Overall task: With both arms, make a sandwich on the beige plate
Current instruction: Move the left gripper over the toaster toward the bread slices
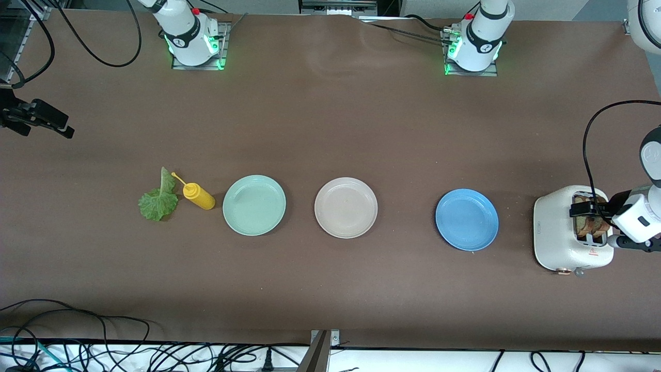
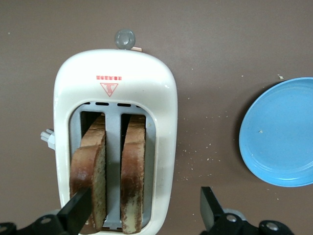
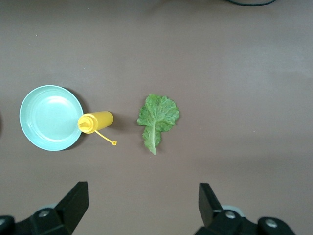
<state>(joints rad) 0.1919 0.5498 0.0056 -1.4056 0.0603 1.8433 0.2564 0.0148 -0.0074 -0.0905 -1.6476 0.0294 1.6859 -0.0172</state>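
Beige plate (image 1: 345, 207) sits bare at the middle of the brown surface (image 1: 330, 129), between a mint-green plate (image 1: 254, 204) toward the right arm's end and a blue plate (image 1: 467, 219) toward the left arm's end. Two bread slices (image 2: 112, 171) stand upright in the slots of a white toaster (image 1: 560, 232) at the left arm's end. Over the toaster hangs the left pincer (image 2: 144, 215), fingers spread wide, one fingertip (image 2: 78, 208) above a slice. A lettuce leaf (image 1: 157, 199) lies beside a toppled yellow squeeze bottle (image 1: 199, 196), which lies just beside the mint-green plate. The right pincer (image 3: 142, 205) hovers open above them, gripping nothing.
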